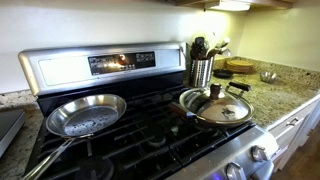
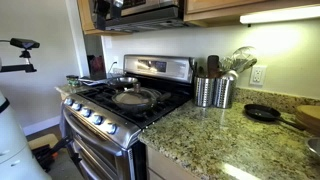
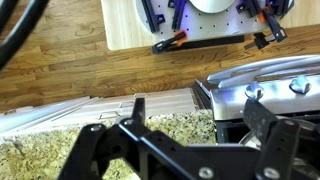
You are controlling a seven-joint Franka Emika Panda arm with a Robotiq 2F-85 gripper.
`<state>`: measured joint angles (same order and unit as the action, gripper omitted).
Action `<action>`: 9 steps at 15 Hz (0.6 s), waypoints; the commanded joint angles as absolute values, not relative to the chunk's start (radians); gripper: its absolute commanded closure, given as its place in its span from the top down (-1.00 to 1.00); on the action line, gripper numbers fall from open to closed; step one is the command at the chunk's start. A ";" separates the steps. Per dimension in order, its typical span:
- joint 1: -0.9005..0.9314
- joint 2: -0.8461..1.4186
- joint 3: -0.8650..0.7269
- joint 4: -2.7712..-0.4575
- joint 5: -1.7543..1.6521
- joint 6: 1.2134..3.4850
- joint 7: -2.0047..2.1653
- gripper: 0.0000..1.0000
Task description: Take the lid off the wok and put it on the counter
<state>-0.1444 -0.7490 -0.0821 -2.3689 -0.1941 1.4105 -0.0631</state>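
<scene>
In an exterior view, shows the lid (image 1: 216, 106) seated flat on the wok (image 1: 238, 87), over the burner of the stove (image 1: 140, 135) nearest the counter (image 1: 275, 92). Shows the lid's small dark knob upright at its centre and the wok's black handle reaching toward the counter. Places 1 silver skillet (image 1: 86, 114) on the burner at the stove's opposite side, well apart from the lid. Puts 1 small steel bowl (image 1: 268, 76) farther back on the counter.

In an exterior view from the counter's end, finds the lid (image 2: 135, 97) on the stove (image 2: 100, 125), knob up. Sets 2 utensil holders (image 2: 213, 92) side by side on the counter (image 2: 200, 135), just beside the stove's back corner.

In the wrist view, shows the claw (image 3: 185, 150) spread wide, dark fingers (image 3: 100, 150) well apart. Looks down past them onto the speckled counter (image 3: 50, 155), the stove's steel front (image 3: 265, 90) with its knobs, and a wooden floor (image 3: 60, 60). The claw hangs well clear of the lid.
</scene>
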 commanded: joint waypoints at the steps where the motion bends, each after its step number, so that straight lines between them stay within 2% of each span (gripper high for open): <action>1: -0.123 -0.749 -0.096 -2.366 -0.201 1.406 -0.052 1.00; 5: -0.120 -0.747 -0.098 -2.374 -0.200 1.420 -0.056 1.00; 9: -0.105 -0.730 -0.106 -2.430 -0.197 1.563 -0.057 1.00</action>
